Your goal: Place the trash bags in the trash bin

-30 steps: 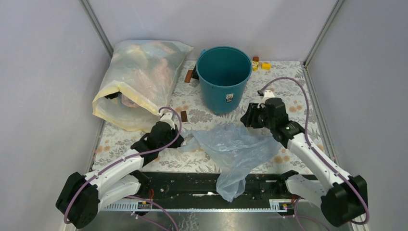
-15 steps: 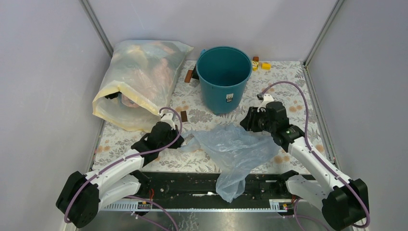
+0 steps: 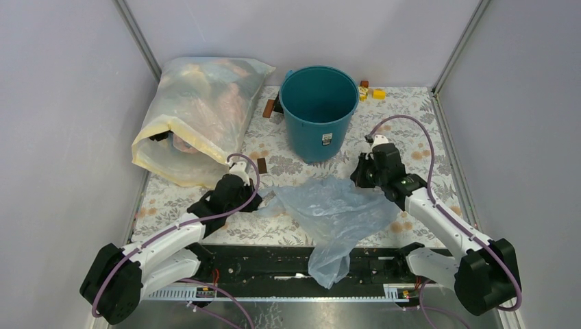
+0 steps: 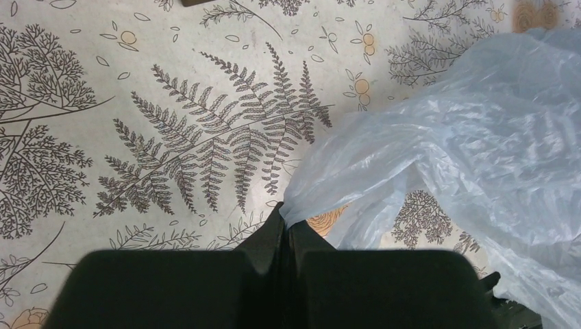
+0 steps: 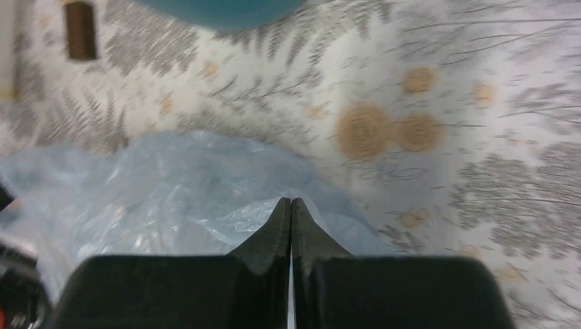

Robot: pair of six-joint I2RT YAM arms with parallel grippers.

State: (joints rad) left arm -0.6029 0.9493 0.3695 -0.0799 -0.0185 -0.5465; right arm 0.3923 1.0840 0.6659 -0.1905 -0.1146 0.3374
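Observation:
The pale blue trash bag (image 3: 336, 212) lies crumpled on the fern-patterned table in front of the teal trash bin (image 3: 318, 113), its lower end hanging over the near edge. My left gripper (image 3: 260, 204) is shut on the bag's left corner, and the film (image 4: 479, 151) bunches into the closed tips (image 4: 284, 216). At the bag's upper right edge, my right gripper (image 3: 364, 181) is shut with its tips (image 5: 291, 201) pressed together on a fold of the film (image 5: 171, 185). The bin's base (image 5: 219, 8) shows at the top of the blurred right wrist view.
A large yellowish sack (image 3: 199, 116) with colourful contents lies at the back left, beside the bin. Small brown blocks (image 3: 269, 108) (image 3: 262, 164) and yellow blocks (image 3: 373, 92) sit near the bin. Side walls close in the table.
My right gripper has closed from half open to shut and shifted slightly right and down onto the bag's upper right edge. The left arm and the bag have hardly moved.

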